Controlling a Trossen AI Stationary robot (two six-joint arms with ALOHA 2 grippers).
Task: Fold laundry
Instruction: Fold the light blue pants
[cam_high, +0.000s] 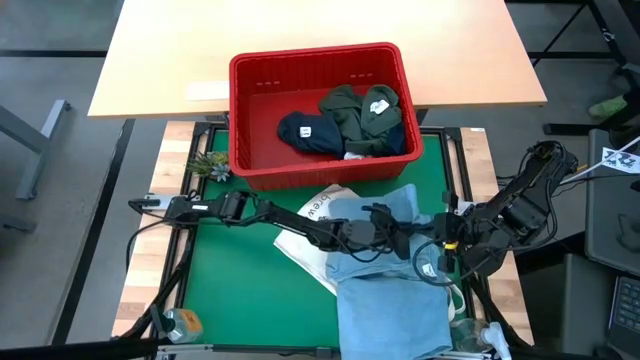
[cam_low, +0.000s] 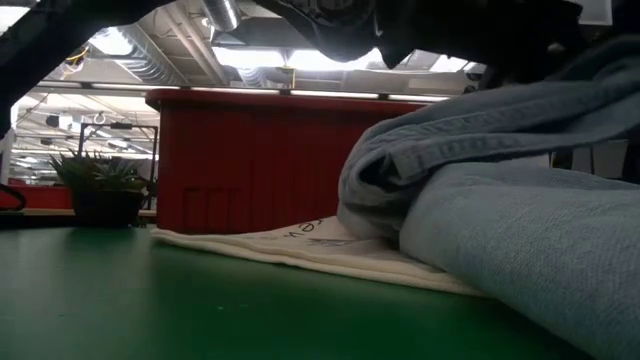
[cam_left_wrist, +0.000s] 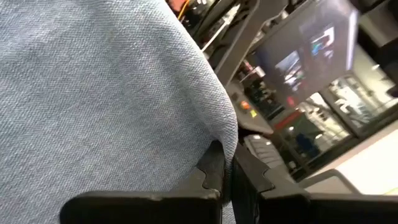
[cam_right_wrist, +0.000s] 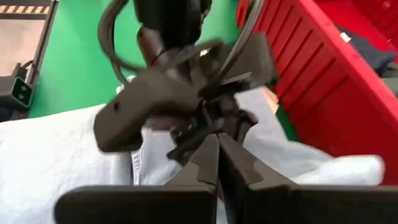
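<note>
Pinching soft denim garment (cam_high: 390, 290): left claw (cam_left_wrist: 227, 171), bunched folds.

1. Red basket (cam_high: 262, 165) at the green mat's (cam_high: 250, 290) far edge.
2. White tote (cam_high: 318, 212) flat on the mat, near the basket.
3. Small plant (cam_high: 208, 165) beside the basket.
4. Wooden table (cam_high: 180, 50) beyond.

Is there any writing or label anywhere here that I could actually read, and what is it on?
None reads fully.
Tote bag: dark letters, partly covered by the light blue denim garment, unreadable.
Navy garment in the red basket: white tag, too small.
Olive garment: white tag, too small.
Far screens in the left wrist view: blurred.
</note>
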